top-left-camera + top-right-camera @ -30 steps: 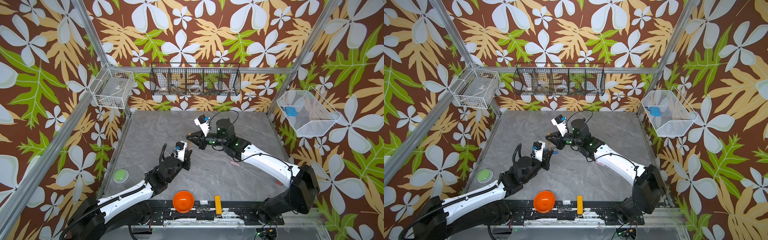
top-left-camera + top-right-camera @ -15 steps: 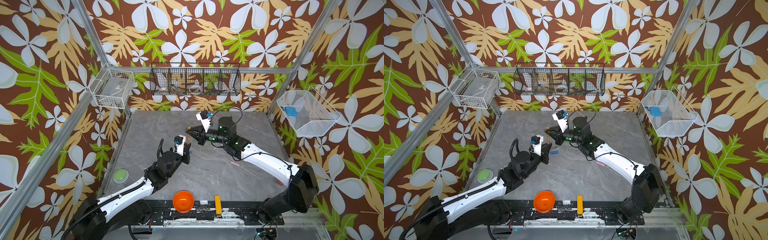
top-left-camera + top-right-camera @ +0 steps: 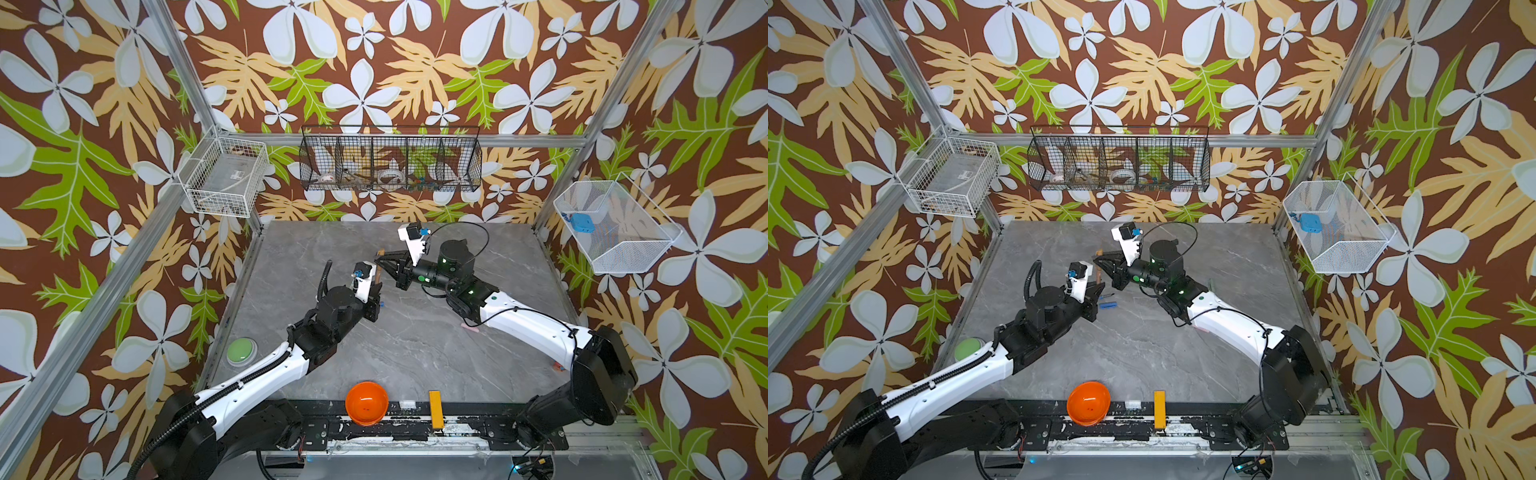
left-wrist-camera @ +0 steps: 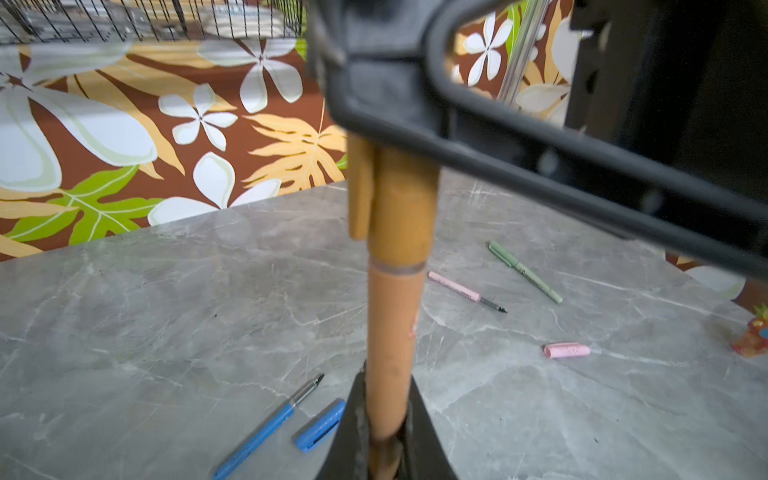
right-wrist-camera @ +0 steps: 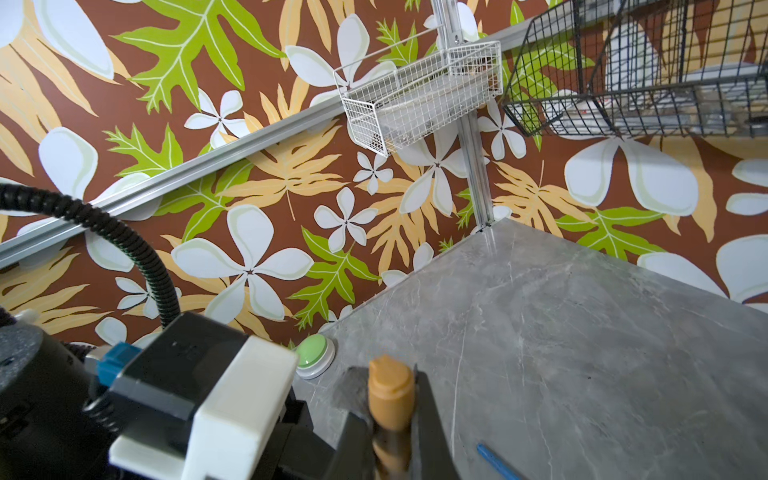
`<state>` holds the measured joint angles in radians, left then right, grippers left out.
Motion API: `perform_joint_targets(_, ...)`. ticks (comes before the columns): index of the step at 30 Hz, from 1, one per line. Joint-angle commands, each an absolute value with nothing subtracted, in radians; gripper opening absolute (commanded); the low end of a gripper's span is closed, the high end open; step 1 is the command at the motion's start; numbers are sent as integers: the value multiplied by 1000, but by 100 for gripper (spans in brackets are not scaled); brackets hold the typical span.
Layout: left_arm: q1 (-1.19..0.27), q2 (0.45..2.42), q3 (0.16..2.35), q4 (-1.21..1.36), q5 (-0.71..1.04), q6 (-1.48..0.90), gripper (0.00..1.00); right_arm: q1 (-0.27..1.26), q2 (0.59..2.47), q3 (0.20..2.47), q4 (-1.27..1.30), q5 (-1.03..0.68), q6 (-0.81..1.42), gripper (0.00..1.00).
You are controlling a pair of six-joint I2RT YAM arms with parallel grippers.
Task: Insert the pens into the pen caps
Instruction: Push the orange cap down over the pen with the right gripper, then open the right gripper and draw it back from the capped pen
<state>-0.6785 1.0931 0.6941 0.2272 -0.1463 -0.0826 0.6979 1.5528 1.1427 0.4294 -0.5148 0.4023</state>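
- Where to find the brown pen (image 4: 392, 332)?
- Up in the air over the table (image 4: 166, 332), pinched tight at its bottom end by the left gripper (image 4: 388, 399).
- And the brown cap (image 4: 401, 208)?
- On the pen's far end, squeezed from the side by the right gripper (image 5: 390, 411). Looks pushed on already.
- Pointing which way?
- Roughly upright, cap end up, crosswise to the left gripper's fingers. Best to push or pull along that line only.

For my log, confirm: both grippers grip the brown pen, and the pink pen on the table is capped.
Not capped: the left wrist view shows the pink pen with its dark tip bare, the pink cap lying apart. The left gripper and right gripper do grip the brown pen.
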Motion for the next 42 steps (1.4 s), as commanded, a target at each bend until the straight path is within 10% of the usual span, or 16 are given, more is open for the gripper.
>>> perform_joint_targets(1,-669,1093,737,864,-144,-104,0,708,1557,1109,231,-650,481,0)
perform_joint_targets(10,-669,1083,662,640,90,-193,0,649,1477,1137,224,-651,480,2)
perform_joint_targets(16,-669,1056,594,504,220,-246,0,591,1429,1162,180,-729,440,41)
perform_joint_targets(22,-669,1064,550,493,289,-289,0,579,1422,1223,41,-792,325,50)
perform_joint_targets(32,-669,1072,551,504,318,-296,0,568,1482,1266,65,-869,348,48)
perform_joint_targets(42,-669,1072,552,530,322,-308,0,570,1467,1236,84,-893,376,17)
